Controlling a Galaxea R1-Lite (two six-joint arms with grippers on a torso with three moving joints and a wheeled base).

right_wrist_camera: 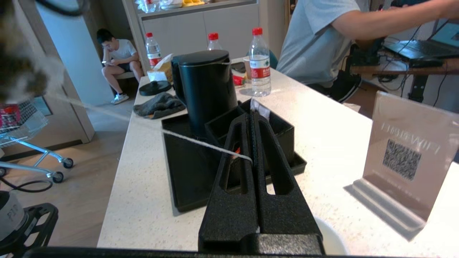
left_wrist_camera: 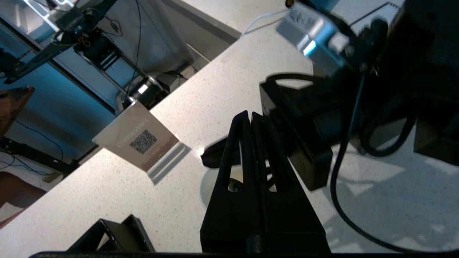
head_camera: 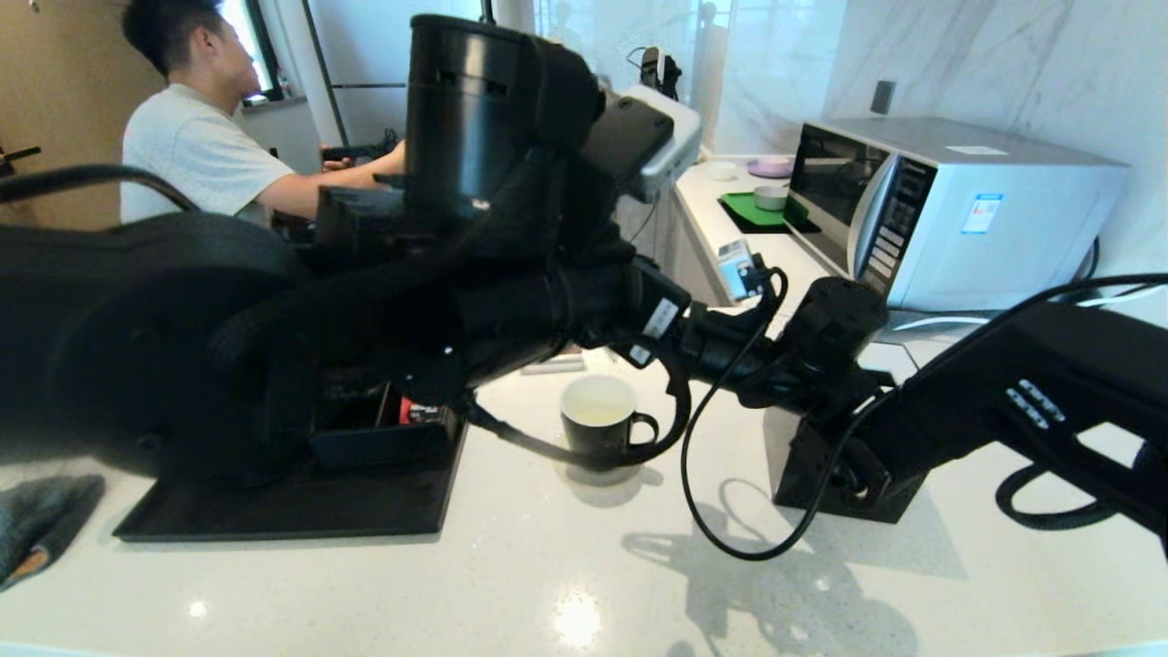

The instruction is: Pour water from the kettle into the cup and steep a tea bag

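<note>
The black cup (head_camera: 598, 415) with a white inside stands on the white counter, holding pale liquid. My right gripper (right_wrist_camera: 252, 114) reaches over it toward the tray, shut on the tea bag's pale string (right_wrist_camera: 200, 143). The string runs taut to a blurred brownish lump (right_wrist_camera: 19, 71) close to the lens, apparently the pouch. My left gripper (left_wrist_camera: 249, 114) hangs shut above the cup (left_wrist_camera: 209, 184), nothing showing between its fingers. A small brown thing (left_wrist_camera: 235, 185) shows through a finger slot over the cup. The black kettle (right_wrist_camera: 208, 89) stands on the black tray (right_wrist_camera: 183, 168); my left arm hides it in the head view.
A black organiser box (head_camera: 383, 438) with a red sachet (head_camera: 415, 411) sits on the tray. A black tissue box (head_camera: 849, 465) stands right of the cup, a QR sign (right_wrist_camera: 405, 157) behind it. A grey cloth (head_camera: 41, 520), water bottles (right_wrist_camera: 260, 64), a microwave (head_camera: 949, 210) and a seated person (head_camera: 201, 146) surround the counter.
</note>
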